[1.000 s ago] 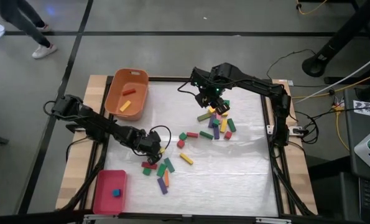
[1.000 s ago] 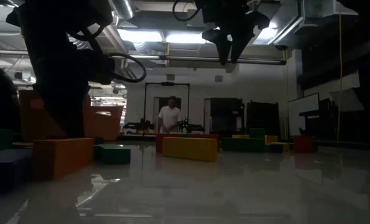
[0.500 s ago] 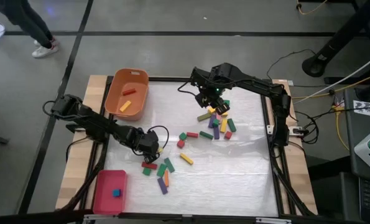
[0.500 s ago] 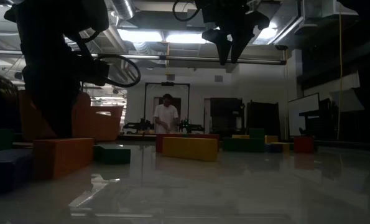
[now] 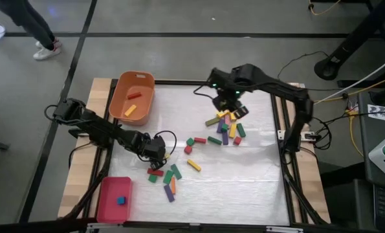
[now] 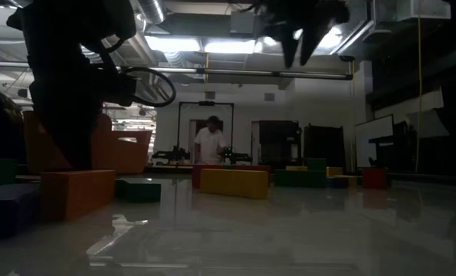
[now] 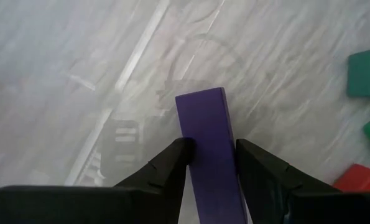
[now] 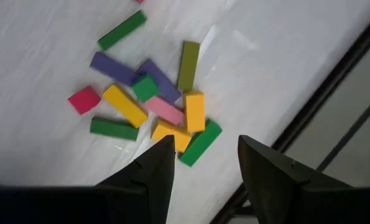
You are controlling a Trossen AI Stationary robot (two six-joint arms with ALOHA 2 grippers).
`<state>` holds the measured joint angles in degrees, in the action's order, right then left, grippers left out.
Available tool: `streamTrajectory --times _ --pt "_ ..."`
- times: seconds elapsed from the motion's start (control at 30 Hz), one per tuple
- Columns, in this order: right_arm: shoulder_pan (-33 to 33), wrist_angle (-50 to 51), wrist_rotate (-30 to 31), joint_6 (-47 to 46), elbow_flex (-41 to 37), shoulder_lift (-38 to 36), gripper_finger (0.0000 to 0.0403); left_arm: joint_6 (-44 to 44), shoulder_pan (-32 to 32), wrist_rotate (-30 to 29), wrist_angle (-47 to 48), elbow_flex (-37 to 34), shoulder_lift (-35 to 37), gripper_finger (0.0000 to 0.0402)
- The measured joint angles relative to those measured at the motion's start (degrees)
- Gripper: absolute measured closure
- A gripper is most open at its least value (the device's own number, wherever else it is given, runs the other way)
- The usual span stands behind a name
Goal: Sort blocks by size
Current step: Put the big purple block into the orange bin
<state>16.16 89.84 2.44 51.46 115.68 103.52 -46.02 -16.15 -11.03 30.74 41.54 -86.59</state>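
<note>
My left gripper point(image 5: 157, 147) stands low over the table's near left part, shut on a purple bar point(image 7: 204, 134). Beside it lie several blocks point(image 5: 167, 176): green, red, orange and purple. My right gripper point(image 5: 233, 101) hangs open high above a pile of blocks point(image 8: 155, 102) at the far right, with nothing between its fingers. That pile holds yellow, purple, green, pink, orange and olive pieces some lying on top of others. My left gripper pinches the purple bar's two long sides point(image 7: 208, 152) between its two fingers. The fingers point(image 7: 173, 163) slant steeply down from above, and the bar runs on past their tips along them. I cannot tell whether the bar's lower end point(image 7: 200, 99) touches the table.
An orange tub point(image 5: 144, 83) at the far left holds a red and a yellow block. A flat red tray point(image 5: 108, 206) at the near left corner holds a blue cube. Loose blocks point(image 5: 198, 140) lie mid-table. A person point(image 6: 209, 144) stands in the room beyond.
My right gripper has gone up a little and toward the table's right edge, still open, and now hangs over the far side of the pile. The left gripper and its purple bar have kept their place.
</note>
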Motion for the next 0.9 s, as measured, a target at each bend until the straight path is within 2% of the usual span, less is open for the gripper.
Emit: streamTrajectory --times 0.13,0.3,0.47,0.73,0.9 --pt "0.0 -6.2 0.0 0.0 -9.3 -8.8 0.0226 0.0 0.9 0.6 0.2 0.2 0.0 0.0274" --pt "0.0 -19.6 -0.5 -0.5 -26.7 -20.3 0.0226 1.7 2.0 0.5 0.3 1.3 -0.1 0.0274" --pt "-0.1 -30.5 -1.3 -6.9 -43.2 -28.3 0.0226 4.7 2.4 0.3 0.2 2.1 -0.2 0.0274" --pt "-0.1 -51.4 -6.7 -12.9 -63.4 -33.9 0.0226 4.1 2.4 0.1 0.1 2.0 -0.3 0.0274" --pt "-0.1 -71.3 -14.8 -13.8 -72.6 -34.1 0.0226 4.1 3.1 0.1 0.1 2.0 -0.3 0.0274"
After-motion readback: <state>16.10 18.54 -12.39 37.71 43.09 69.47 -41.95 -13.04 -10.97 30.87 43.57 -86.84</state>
